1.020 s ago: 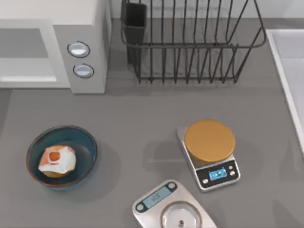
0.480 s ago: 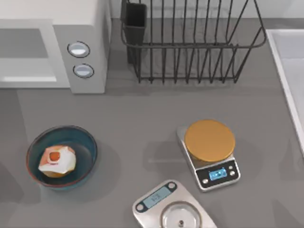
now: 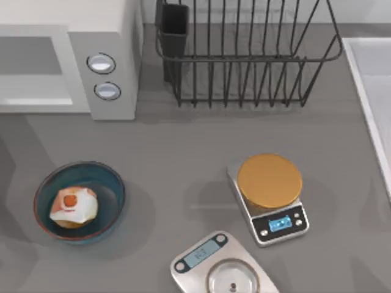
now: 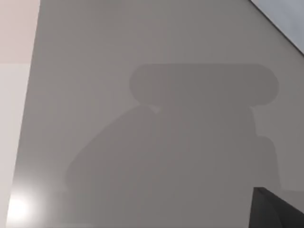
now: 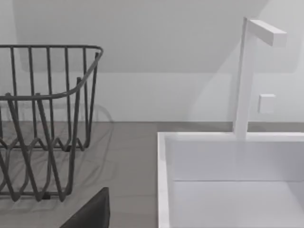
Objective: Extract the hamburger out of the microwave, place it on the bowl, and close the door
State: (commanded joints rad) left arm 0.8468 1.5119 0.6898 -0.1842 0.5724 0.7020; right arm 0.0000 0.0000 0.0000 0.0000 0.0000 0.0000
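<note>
Since half a second ago, nothing among the objects has moved; the soft shadows along the surface's (image 3: 183, 159) left edge have shifted.

Hamburger (image 3: 72, 206): sits inside the bowl (image 3: 113, 183), toward its left side, red-orange spot up. The bowl is at the surface's front left, well apart from the microwave (image 3: 104, 36) at the back left. The door (image 3: 36, 101) is open, swung out to the left beyond the top view.

Left arm: its wrist camera looks down on bare grey surface crossed by a broad blocky shadow. A dark wedge of the left hand (image 4: 278, 211) cuts one corner. I cannot tell whether that hand is open or closed.

Right arm: its wrist camera looks level across the surface toward the back wall, with the rack (image 5: 42, 123) on one side and the sink (image 5: 228, 161) on the other. A dark wedge of the right hand (image 5: 92, 213) pokes in at the edge. I cannot tell its state either.

Count:
- Microwave: one, with two knobs, the upper (image 3: 101, 63) and the lower (image 3: 107, 91).
- Bowl: one.
- Hamburger: one.
- Scales: two. The gold-topped one (image 3: 269, 181) is at centre right and the steel one (image 3: 223, 268) at front centre, near each other but apart.
- Wire rack: one, at the back centre, with a dark cup (image 3: 174, 21) at its left end.
- Sink: one, at the right edge, with one white faucet (image 5: 247, 71) behind it.
</note>
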